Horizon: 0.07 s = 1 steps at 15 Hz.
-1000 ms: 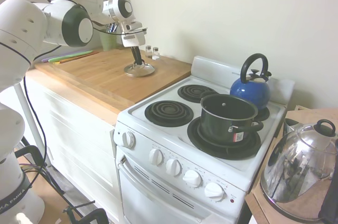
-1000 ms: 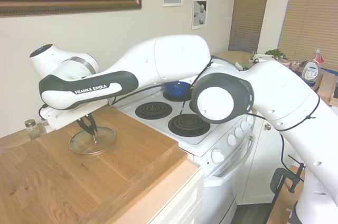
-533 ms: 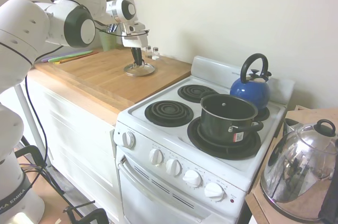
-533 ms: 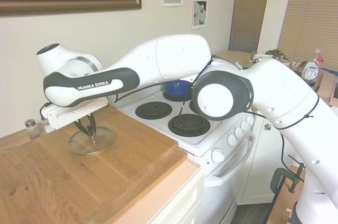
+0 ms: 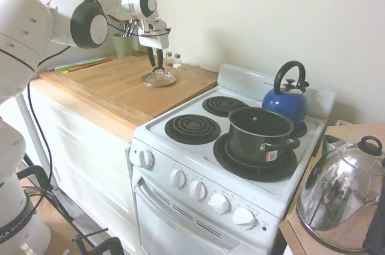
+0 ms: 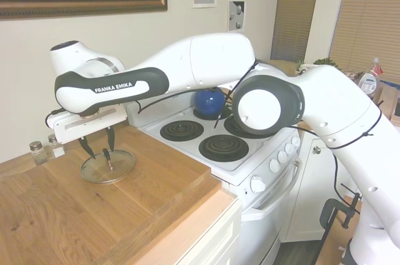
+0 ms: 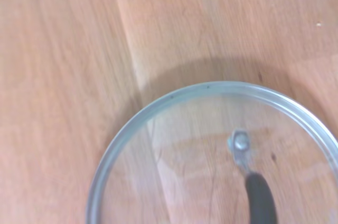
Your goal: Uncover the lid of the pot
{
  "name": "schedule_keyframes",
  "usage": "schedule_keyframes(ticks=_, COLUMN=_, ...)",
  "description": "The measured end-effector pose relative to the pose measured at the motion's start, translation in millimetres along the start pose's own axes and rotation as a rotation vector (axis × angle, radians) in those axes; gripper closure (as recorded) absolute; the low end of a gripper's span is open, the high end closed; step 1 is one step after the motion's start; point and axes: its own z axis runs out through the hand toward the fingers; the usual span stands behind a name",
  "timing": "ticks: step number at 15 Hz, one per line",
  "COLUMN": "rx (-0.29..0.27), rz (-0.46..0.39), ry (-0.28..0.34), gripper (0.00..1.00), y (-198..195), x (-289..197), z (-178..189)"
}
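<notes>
Clear glass, thin metal rim: the lid [image 6: 107, 167] is lying flat on the wooden countertop [image 6: 94, 215], handle up, well apart from the stove [image 5: 240, 165]. The gripper [image 6: 95, 150] is hovering just above it, fingers spread apart on either side of the black loop handle [image 6: 107, 155], gripping nothing. The pot [image 5: 260, 135] is sitting uncovered on the front right burner, white sticker facing out. A blue kettle [image 5: 286, 100] is standing just behind it. Two small shakers [image 6: 45, 150] are standing by the wall.

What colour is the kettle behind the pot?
Blue, with a black handle; the kettle shows best in the first exterior view.
</notes>
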Motion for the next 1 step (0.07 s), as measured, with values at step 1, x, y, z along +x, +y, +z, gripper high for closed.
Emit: schedule_keyframes(ticks=1, rx=0.006, rz=-0.002, ry=0.003, gripper=0.0, y=4.0, x=-0.2, z=-6.6)
